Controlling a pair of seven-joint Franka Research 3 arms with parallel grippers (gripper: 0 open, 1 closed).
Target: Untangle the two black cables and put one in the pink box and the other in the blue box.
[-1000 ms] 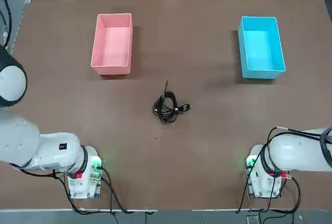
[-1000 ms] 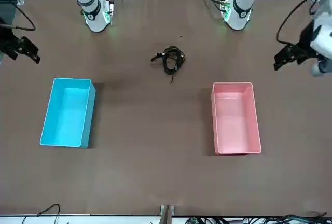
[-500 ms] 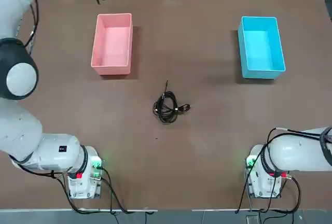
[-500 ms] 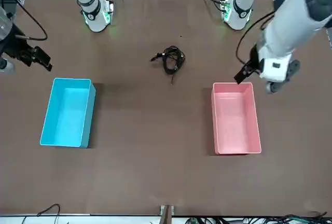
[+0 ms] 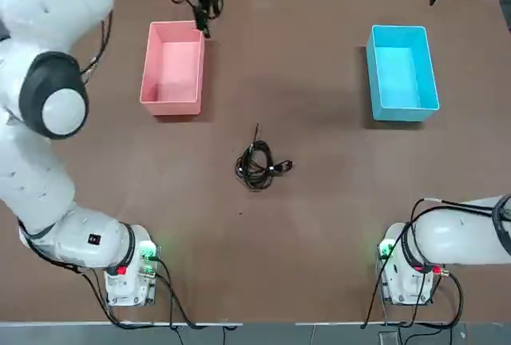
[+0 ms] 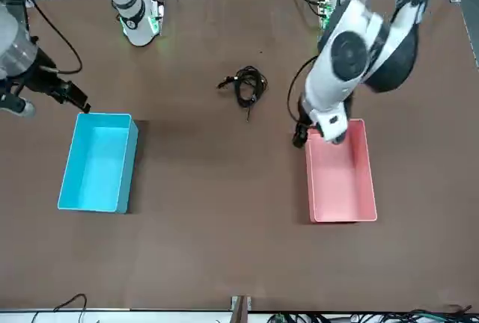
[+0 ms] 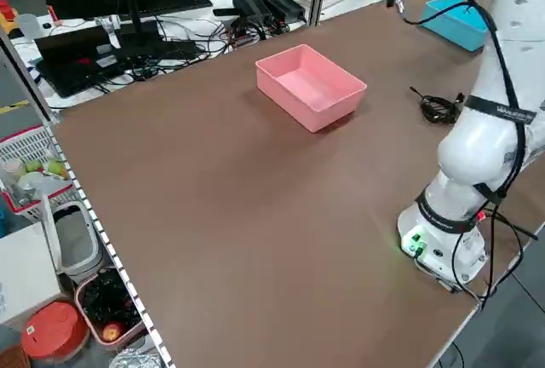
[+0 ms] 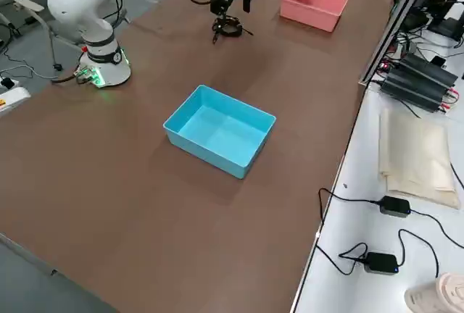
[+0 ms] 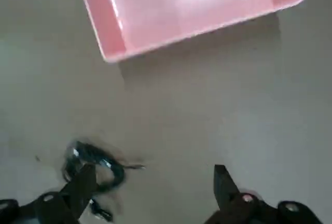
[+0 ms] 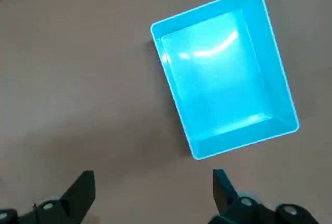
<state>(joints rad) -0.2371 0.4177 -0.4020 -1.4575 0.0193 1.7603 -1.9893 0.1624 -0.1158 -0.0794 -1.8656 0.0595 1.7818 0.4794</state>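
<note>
Your desk carries three things of the task, and both arms are still high above it. The pink box sits on your left half of the desk, toward the far edge; the blue box matches it on the right half. Both are empty.

Between them and nearer the arm bases lie the two black cables, one small tangled coil on the bare desk about midway between the arms, with a thin tail pointing toward the far edge.

Your left hand hangs in the air by the pink box, its fingers spread wide and holding nothing. From its wrist camera you see the pink box ahead and the coil close to one fingertip, so the tangle lies back toward the bases and toward the centre from this hand.

Your right hand hovers over the far end of the blue box, also spread wide and empty, with only the box in its wrist view. I judge the left hand the nearer one to the coil, so it looks the likelier to reach first: bring it back toward the bases and down.
</note>
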